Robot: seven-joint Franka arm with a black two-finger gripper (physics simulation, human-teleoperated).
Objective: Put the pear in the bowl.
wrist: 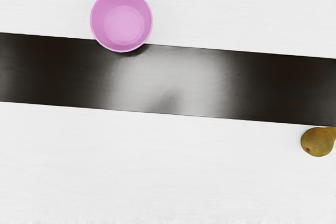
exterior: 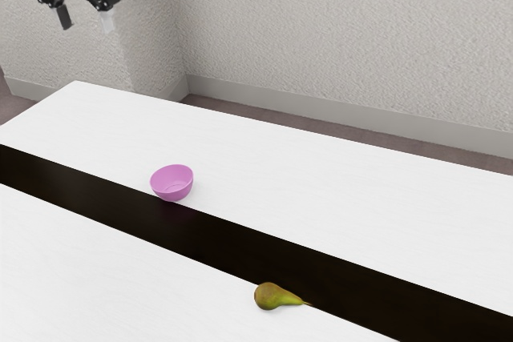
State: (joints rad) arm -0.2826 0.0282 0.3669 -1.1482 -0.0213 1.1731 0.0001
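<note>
Two fingers of the gripper [exterior: 86, 28] stand wide apart at the exterior view's far left, high above the table [exterior: 80, 278], with nothing held between them. The job looks to be at its start, the step in hand being to reach the pear.

Next toward the right comes the bowl [exterior: 172, 184], upright and empty, at the border of the dark strip [exterior: 96, 198]. It needs no handling yet; any low sweep across should be avoided, as it could knock the rim.

Farther right is the pear [exterior: 276, 297], out of the bowl and across the strip from it. It lies on its side on the white surface, fat end toward the exterior view's left, stem pointing right over the strip's edge.

To take it well, I should travel high until the hand is centred over the thick part, then turn so that the fingers come down on either side of the body, across its length. A straight descent matters: one finger touching first could roll it. I would close gently around the widest part, since the tapering neck would likely slip out, and check the hold before lifting well above the bowl's rim.
</note>
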